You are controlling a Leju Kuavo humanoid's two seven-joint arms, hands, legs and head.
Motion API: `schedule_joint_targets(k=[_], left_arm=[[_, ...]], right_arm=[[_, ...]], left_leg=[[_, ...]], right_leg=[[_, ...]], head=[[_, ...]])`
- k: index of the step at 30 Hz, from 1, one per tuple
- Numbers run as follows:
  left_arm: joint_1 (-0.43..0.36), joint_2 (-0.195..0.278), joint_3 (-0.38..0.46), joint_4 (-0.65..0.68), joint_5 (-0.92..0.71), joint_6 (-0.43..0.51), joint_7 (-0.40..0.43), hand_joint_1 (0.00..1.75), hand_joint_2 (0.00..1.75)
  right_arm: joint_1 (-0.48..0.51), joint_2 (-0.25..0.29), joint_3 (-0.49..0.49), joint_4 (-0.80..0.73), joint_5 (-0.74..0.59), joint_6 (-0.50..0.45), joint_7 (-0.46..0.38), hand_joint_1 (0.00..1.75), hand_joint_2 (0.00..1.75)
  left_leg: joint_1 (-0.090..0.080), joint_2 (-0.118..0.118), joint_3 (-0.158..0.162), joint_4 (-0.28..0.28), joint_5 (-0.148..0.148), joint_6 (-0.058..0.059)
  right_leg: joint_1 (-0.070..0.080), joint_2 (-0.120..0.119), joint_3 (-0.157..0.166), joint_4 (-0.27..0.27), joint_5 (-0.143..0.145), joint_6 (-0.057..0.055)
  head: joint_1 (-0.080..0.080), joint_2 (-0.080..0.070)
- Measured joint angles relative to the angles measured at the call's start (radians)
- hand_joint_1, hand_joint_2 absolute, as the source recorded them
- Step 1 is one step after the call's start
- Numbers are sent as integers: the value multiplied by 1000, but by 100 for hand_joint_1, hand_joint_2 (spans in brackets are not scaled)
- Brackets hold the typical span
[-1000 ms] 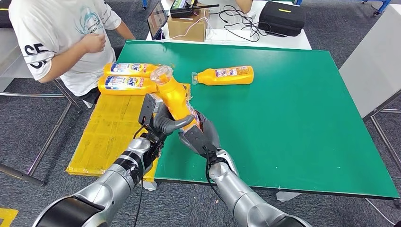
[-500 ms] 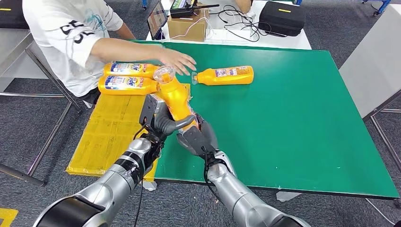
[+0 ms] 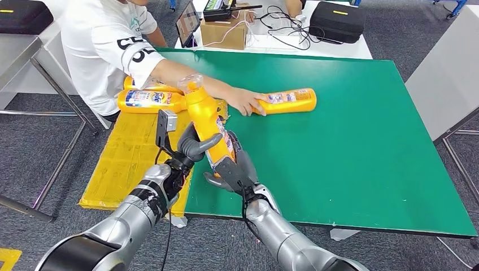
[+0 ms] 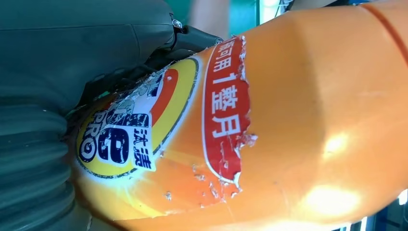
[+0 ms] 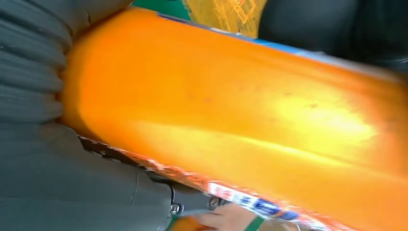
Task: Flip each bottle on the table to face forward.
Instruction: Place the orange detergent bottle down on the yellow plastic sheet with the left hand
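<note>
Orange bottle gripped near green table edge, both robot hands

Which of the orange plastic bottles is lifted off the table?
The orange plastic bottle gripped between both robot hands; the others lie flat on the table.

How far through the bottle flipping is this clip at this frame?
About midway, it seems. Done: one orange bottle lies label-up on the yellow mat, another partly hidden behind it. In hand: the left robot hand and right robot hand hold a third bottle aloft. Left: a person's hand is on the bottle on the green table.
</note>
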Motion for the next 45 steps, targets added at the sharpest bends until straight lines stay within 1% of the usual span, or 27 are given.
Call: schedule_joint_targets(k=[6,11,13,16,19,22,25,27,32,36,40,45], left_arm=[[-1,12,0,-3,-18,38,-32,175,175],[-1,19,0,-5,-26,48,-37,175,175],[-2,22,0,-6,-49,84,-44,175,175],[-2,40,-4,-6,-139,206,-73,175,175],[-4,80,-16,0,-266,369,-108,175,175],[-8,136,-31,15,-388,510,-132,175,175],[-13,198,-41,32,-488,608,-141,175,175],[-14,232,-46,42,-522,629,-145,175,175],[-16,299,-55,57,-606,653,-151,175,175],[-18,367,-71,68,-733,684,-141,175,175],[-30,439,-111,82,-892,683,-111,175,175],[-55,487,-199,106,-1077,648,-48,175,175]], right_arm=[[1,-12,-24,0,-4,-5,-18,0,175],[1,-15,-37,0,-3,-7,-23,0,175],[2,-16,-44,0,-3,-20,-32,0,175],[8,-26,-66,-12,-9,-52,-61,0,175],[24,-50,-100,-59,-14,-77,-93,0,175],[58,-81,-136,-147,-5,-84,-102,0,175],[100,-115,-174,-253,5,-87,-97,0,175],[120,-132,-195,-306,10,-88,-92,0,175],[155,-162,-237,-390,12,-85,-88,0,175],[191,-189,-277,-445,2,-72,-90,0,175],[221,-209,-312,-483,-2,-56,-97,0,175],[240,-221,-340,-507,-7,-38,-106,0,175]], left_leg=[[0,0,0,0,0,0],[0,0,0,0,0,0],[0,0,0,0,0,0],[0,0,0,0,0,0],[0,0,0,0,0,0],[0,0,0,0,0,0],[0,1,0,0,0,0],[0,1,-1,0,0,0],[0,0,-2,0,0,0],[0,2,-2,0,0,0],[0,1,-2,0,0,0],[1,1,-2,0,0,0]], right_leg=[[0,0,0,0,0,0],[0,0,0,0,0,0],[0,0,0,0,0,0],[0,0,0,0,0,0],[0,0,0,0,0,0],[0,0,0,0,0,0],[0,0,-1,0,0,0],[0,0,-1,0,0,0],[0,0,-2,0,0,0],[0,0,-2,0,0,0],[0,0,-3,0,0,0],[0,0,-3,1,0,0]], head=[[0,0],[0,0],[0,0],[0,0],[0,0],[0,0],[0,0],[0,0],[0,0],[0,0],[0,0],[0,0]])
